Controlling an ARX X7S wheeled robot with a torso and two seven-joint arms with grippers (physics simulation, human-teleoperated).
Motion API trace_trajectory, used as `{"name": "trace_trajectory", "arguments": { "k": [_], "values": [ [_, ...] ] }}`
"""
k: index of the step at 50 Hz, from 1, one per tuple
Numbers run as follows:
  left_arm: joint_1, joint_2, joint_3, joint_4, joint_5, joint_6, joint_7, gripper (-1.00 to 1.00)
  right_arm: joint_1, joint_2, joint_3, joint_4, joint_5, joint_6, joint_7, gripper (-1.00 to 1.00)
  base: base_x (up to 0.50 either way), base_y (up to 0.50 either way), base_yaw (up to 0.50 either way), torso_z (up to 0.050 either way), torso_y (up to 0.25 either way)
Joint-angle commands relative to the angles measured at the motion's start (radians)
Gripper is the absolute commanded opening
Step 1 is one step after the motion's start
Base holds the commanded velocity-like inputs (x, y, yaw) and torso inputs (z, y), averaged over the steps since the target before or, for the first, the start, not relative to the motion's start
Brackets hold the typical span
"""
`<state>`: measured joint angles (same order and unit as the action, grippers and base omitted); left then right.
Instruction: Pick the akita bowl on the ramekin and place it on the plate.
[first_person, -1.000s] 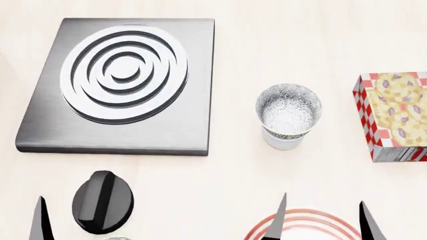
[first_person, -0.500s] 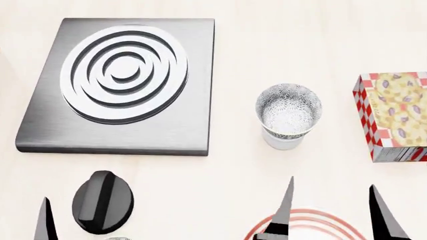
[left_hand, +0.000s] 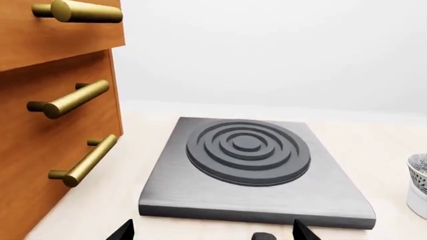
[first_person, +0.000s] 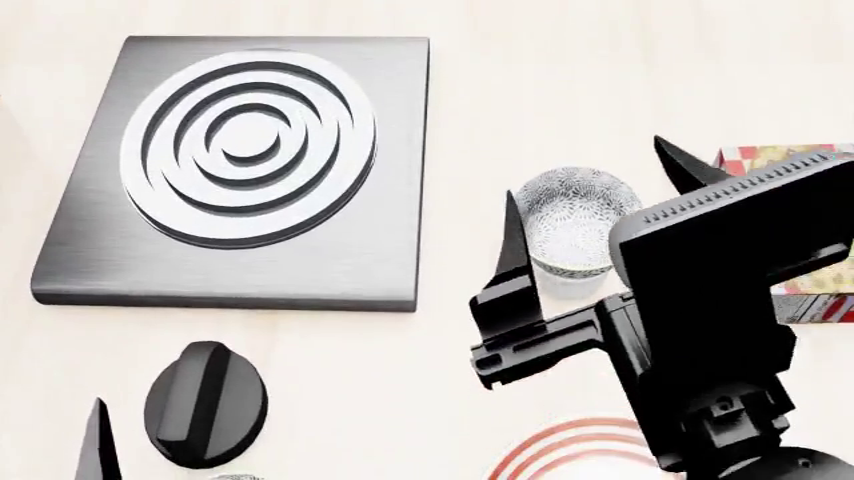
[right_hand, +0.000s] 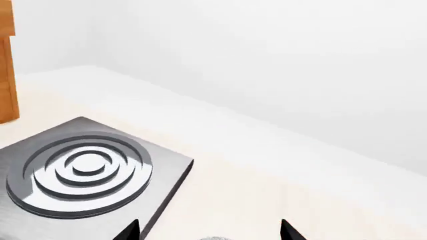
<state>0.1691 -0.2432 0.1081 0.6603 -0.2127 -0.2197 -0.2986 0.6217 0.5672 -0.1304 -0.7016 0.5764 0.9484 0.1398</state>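
Akita bowl (first_person: 577, 228) is sitting nested in the ramekin (first_person: 567, 278) on the tabletop (first_person: 561, 90), between the stove plate (first_person: 240, 170) and a chequered box (first_person: 801, 235). In the head view the right gripper (first_person: 594, 195) is hanging over it with jaws spread wide, one fingertip on either side of the bowl's rim, holding nothing. The left gripper (left_hand: 210, 231) is showing only two separated fingertips and is gripping nothing. The plate (first_person: 567, 450) is lying near the robot, partly hidden by the arm. Judged step: approach for the pick. The next move is calling for a descent until the fingers are straddling the rim, then closure, taking care that the ramekin is not lifted too.
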Motion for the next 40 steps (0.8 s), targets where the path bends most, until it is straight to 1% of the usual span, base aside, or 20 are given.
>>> {"name": "trace_trajectory", "arguments": {
  "k": [1, 5, 7, 10, 13, 15, 22, 25, 26, 29, 30, 36, 40],
  "values": [
    [0.001, -0.009, 0.01, -0.006, -0.01, 0.005, -0.006, 1.0, 0.316, 0.077, -0.191, 0.249, -0.013, 0.097, -0.17, 1.0, 0.0, 0.0, 0.0, 0.0, 0.0],
    [-0.001, -0.011, 0.014, -0.012, -0.012, 0.007, -0.008, 1.0, 0.4, 0.077, -0.243, 0.349, -0.004, 0.123, -0.252, 1.0, 0.0, 0.0, 0.0, 0.0, 0.0],
    [-0.001, -0.013, 0.02, -0.013, -0.008, 0.005, -0.01, 1.0, 0.447, 0.086, -0.299, 0.398, -0.029, 0.121, -0.295, 1.0, 0.0, 0.0, 0.0, 0.0, 0.0],
    [-0.001, -0.015, 0.021, -0.013, -0.011, 0.007, -0.012, 1.0, 0.494, 0.097, -0.362, 0.449, -0.05, 0.121, -0.351, 1.0, 0.0, 0.0, 0.0, 0.0, 0.0],
    [-0.001, -0.017, 0.022, -0.014, -0.013, 0.008, -0.014, 1.0, 0.516, 0.099, -0.389, 0.49, -0.059, 0.113, -0.383, 1.0, 0.0, 0.0, 0.0, 0.0, 0.0],
    [-0.001, -0.019, 0.023, -0.015, -0.015, 0.008, -0.015, 1.0, 0.535, 0.109, -0.447, 0.521, -0.086, 0.089, -0.428, 1.0, 0.0, 0.0, 0.0, 0.0, 0.0],
    [-0.003, -0.021, 0.024, -0.018, -0.021, 0.01, -0.02, 1.0, 0.6, 0.107, -0.555, 0.605, -0.149, 0.054, -0.503, 1.0, 0.0, 0.0, 0.0, 0.0, 0.0],
    [-0.004, -0.023, 0.028, -0.02, -0.02, 0.01, -0.022, 1.0, 0.627, 0.094, -0.585, 0.648, -0.178, 0.034, -0.515, 1.0, 0.0, 0.0, 0.0, 0.0, 0.0],
    [-0.004, -0.023, 0.028, -0.023, -0.022, 0.012, -0.021, 1.0, 0.644, 0.092, -0.612, 0.666, -0.186, 0.028, -0.544, 1.0, 0.0, 0.0, 0.0, 0.0, 0.0],
    [-0.005, -0.025, 0.027, -0.023, -0.026, 0.011, -0.024, 1.0, 0.664, 0.081, -0.645, 0.699, -0.21, 0.018, -0.559, 1.0, 0.0, 0.0, 0.0, 0.0, 0.0],
    [-0.004, -0.026, 0.027, -0.022, -0.028, 0.012, -0.024, 1.0, 0.679, 0.077, -0.676, 0.719, -0.227, 0.013, -0.577, 1.0, 0.0, 0.0, 0.0, 0.0, 0.0],
    [-0.008, -0.03, 0.023, -0.025, -0.04, 0.012, -0.027, 1.0, 0.733, 0.042, -0.742, 0.827, -0.279, -0.016, -0.614, 1.0, 0.0, 0.0, 0.0, 0.0, 0.0],
    [-0.01, -0.031, 0.023, -0.026, -0.042, 0.011, -0.031, 1.0, 0.759, 0.033, -0.781, 0.861, -0.3, -0.023, -0.644, 1.0, 0.0, 0.0, 0.0, 0.0, 0.0]
  ]
}}
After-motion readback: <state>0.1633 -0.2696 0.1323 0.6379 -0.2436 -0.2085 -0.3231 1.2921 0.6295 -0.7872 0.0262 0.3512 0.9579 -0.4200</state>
